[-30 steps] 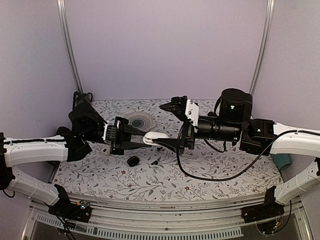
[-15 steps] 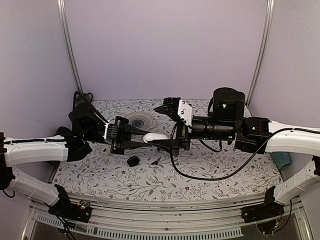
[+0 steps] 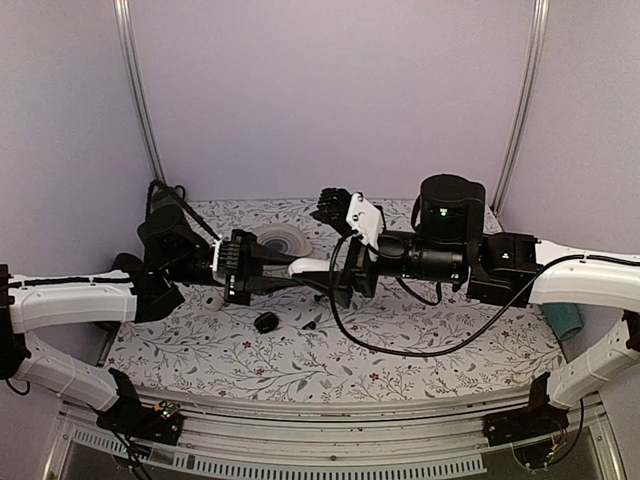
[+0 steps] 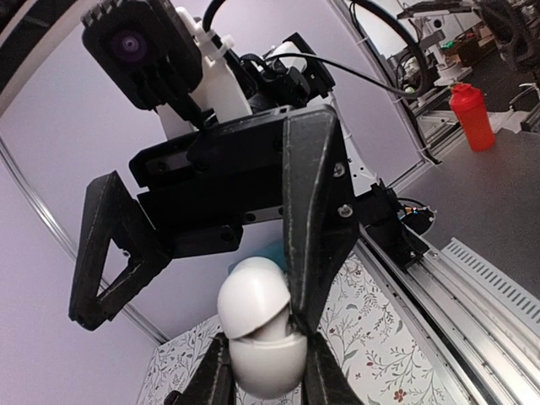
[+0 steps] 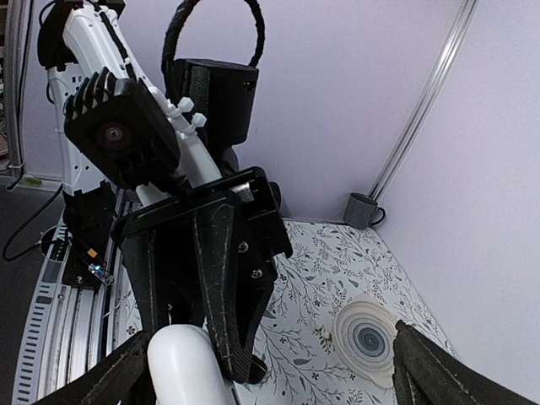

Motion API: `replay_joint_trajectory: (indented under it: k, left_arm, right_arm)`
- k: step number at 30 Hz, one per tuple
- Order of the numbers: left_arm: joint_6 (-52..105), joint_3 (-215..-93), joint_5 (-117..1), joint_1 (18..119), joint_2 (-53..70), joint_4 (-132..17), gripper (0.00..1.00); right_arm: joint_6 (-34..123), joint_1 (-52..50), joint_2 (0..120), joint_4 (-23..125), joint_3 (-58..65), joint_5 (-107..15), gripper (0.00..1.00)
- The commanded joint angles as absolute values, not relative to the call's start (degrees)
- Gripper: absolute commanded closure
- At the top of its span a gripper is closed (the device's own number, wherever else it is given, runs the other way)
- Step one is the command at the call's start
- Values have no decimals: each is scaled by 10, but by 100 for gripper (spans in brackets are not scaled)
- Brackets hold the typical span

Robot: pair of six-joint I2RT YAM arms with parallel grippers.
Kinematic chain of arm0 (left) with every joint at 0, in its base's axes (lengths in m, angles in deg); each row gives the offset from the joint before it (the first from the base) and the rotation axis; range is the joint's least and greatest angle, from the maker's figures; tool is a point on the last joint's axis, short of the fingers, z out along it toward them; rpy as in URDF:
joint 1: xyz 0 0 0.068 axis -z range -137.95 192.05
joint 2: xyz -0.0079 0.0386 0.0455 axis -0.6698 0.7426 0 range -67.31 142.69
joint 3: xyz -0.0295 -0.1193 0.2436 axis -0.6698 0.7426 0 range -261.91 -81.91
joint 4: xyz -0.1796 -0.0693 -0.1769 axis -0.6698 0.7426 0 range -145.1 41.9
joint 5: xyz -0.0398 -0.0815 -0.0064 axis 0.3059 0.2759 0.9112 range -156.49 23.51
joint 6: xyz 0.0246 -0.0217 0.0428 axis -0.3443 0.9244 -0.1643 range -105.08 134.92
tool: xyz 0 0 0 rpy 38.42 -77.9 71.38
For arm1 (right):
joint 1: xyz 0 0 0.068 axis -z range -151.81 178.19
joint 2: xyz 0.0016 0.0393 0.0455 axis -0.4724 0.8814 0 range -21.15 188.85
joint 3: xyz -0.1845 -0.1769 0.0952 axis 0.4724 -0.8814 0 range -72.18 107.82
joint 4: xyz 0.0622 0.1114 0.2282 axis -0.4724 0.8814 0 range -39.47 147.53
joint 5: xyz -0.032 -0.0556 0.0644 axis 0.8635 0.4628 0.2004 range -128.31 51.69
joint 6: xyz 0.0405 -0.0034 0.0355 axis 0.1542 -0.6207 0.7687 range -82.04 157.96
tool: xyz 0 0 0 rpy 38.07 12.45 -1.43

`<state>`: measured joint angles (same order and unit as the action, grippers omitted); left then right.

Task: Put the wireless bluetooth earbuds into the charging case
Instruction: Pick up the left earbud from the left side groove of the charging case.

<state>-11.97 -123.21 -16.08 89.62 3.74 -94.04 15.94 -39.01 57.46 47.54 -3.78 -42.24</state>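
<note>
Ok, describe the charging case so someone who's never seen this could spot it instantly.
Start at the floral table and look just above its middle. Pinched in the left gripper sits the charging case: a smooth white egg-shaped shell between black jaws, not flat on the table like the ringed disc behind it.

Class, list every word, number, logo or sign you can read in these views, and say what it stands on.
None can be read. The white charging case is plain, the red bottle shows no legible label, and the table cover carries only a floral print.
</note>
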Motion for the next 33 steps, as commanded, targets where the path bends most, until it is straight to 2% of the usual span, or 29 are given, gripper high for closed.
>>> replay_joint_trajectory:
  k: [1,18,33]
  left_arm:
    - [-68,-1218,-138,904,46,-987,100]
    - [110,-1204,-180,904,79,-1081,100]
    - [218,-1214,-213,901,115,-1115,100]
  right_arm:
    - [180,-370,566,471,-25,-355,4]
    - [241,-337,577,493,-25,-434,4]
    - [234,-330,587,492,-34,-428,4]
